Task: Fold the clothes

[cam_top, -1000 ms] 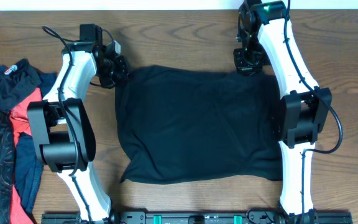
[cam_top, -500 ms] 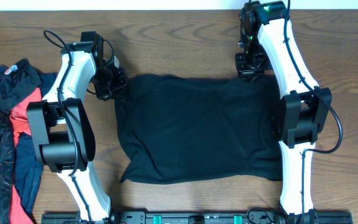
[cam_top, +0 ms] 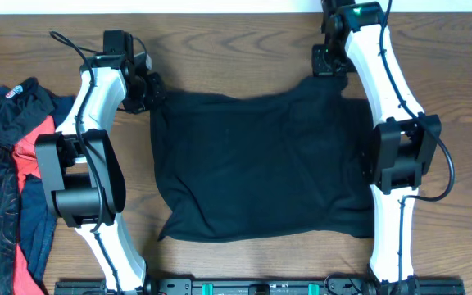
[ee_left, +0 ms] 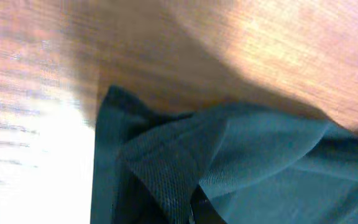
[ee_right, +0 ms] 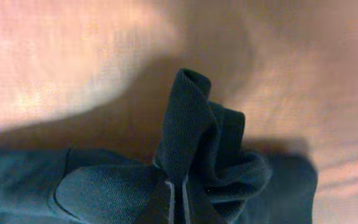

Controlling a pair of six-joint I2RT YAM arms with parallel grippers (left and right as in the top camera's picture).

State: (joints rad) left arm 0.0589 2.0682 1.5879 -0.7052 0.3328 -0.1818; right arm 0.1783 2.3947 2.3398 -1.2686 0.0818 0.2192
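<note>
Black garment (cam_top: 252, 172): laid nearly flat on the tabletop (cam_top: 220, 49) between the two arms, with its far edge slack.

At the far left, a heap (cam_top: 6, 164) of red, navy and black-patterned clothes was left untouched and was cut off by the frame edge. The far-left corner of the garment was held by the left gripper (cam_top: 151, 92), its jaws clenched on a bunched fold of cloth (ee_left: 185, 168). The far-right corner was held by the right gripper (ee_right: 178, 199), its jaws pinched on a twisted tuft of fabric (ee_right: 194, 124).

The step in hand was judged to be the spreading or first fold of the garment, both far corners having been secured. For the next move, both corners would need to be carried together under even tension, so that the edge is pulled straight.

No collar, sleeves or prints could be made out. The garment's right edge was hidden beneath the right arm (cam_top: 396, 156). In the left wrist view the fingers were largely covered by cloth.
</note>
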